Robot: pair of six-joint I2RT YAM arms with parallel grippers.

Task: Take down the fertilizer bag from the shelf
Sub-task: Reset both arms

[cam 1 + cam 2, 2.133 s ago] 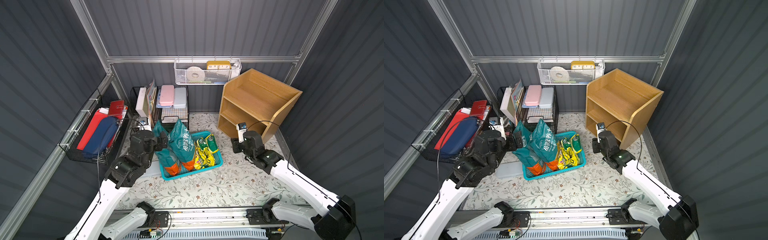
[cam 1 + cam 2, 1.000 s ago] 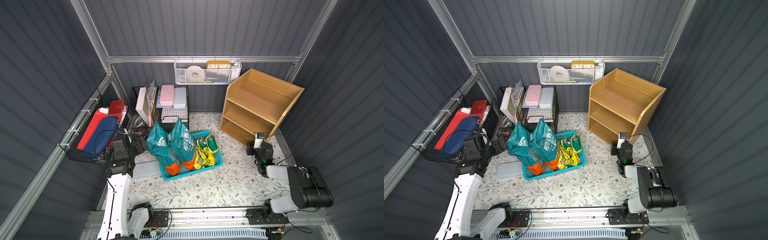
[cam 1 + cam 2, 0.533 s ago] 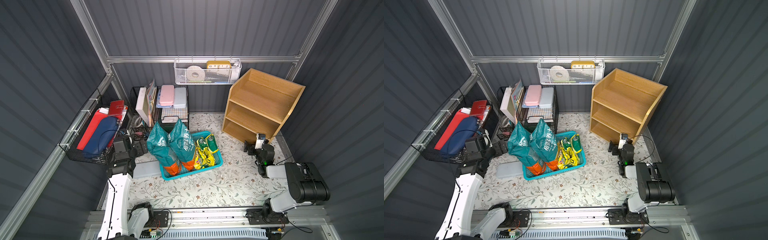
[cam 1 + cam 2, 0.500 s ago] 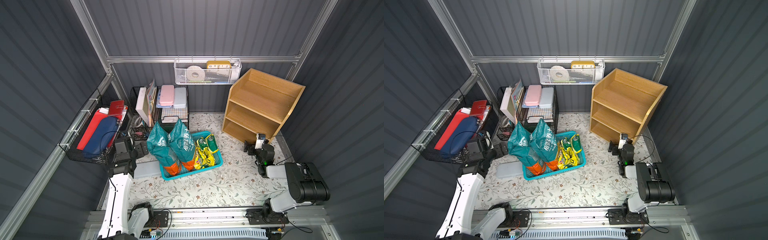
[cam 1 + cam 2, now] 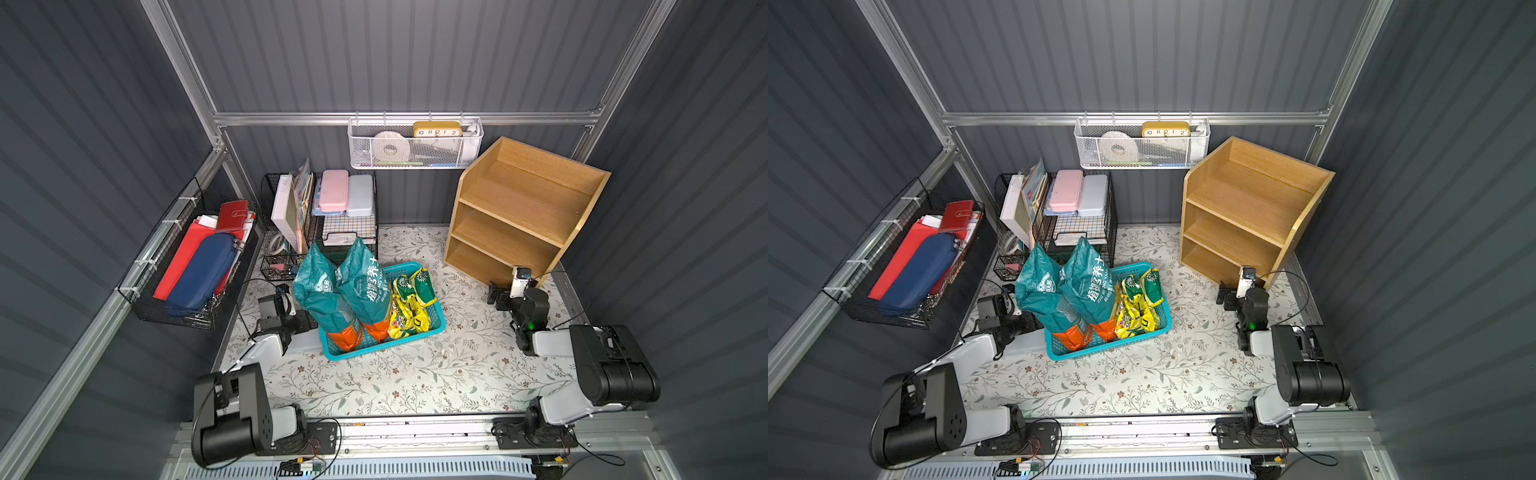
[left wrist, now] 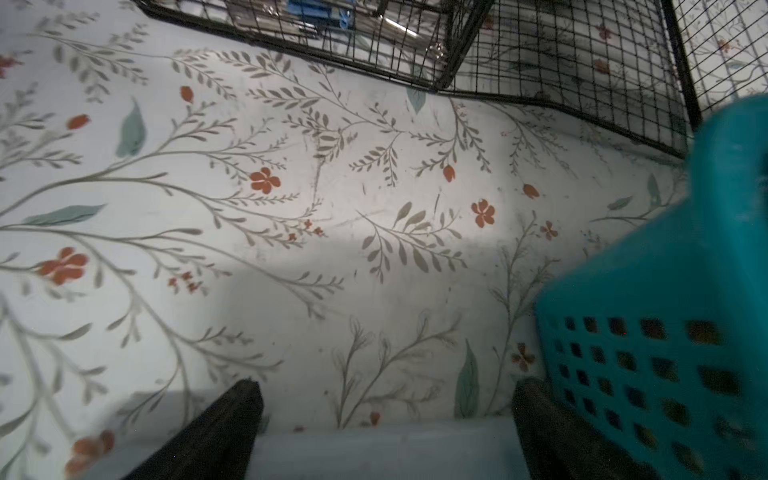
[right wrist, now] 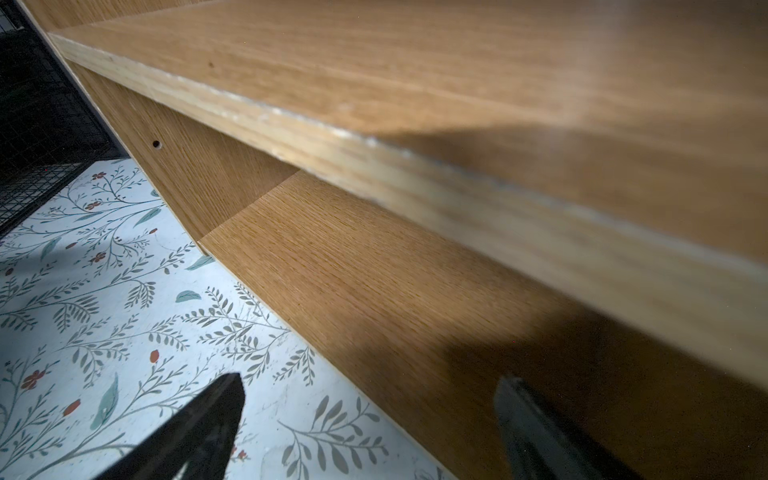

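Your left wrist view shows the left gripper point(image 6: 386, 395) spread wide over the floral mat point(image 6: 291, 216), just beside the teal basket point(image 6: 665, 291). The right wrist view shows the right gripper point(image 7: 370, 384) equally wide at the lowest board of the shelf point(image 7: 415, 299). Only both top views plainly show the fertilizer bags point(image 5: 359, 286) standing in that basket at 10 o'clock, with the shelf at 2 o'clock.

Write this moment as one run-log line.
shelf: bare | fertilizer bags: standing in teal basket | left fingers: open, empty | right fingers: open, empty

shelf point(image 7: 415, 91): front board edge blurred, cropped at top, right and bottom; teal basket point(image 6: 648, 282): blurred, cropped at edge
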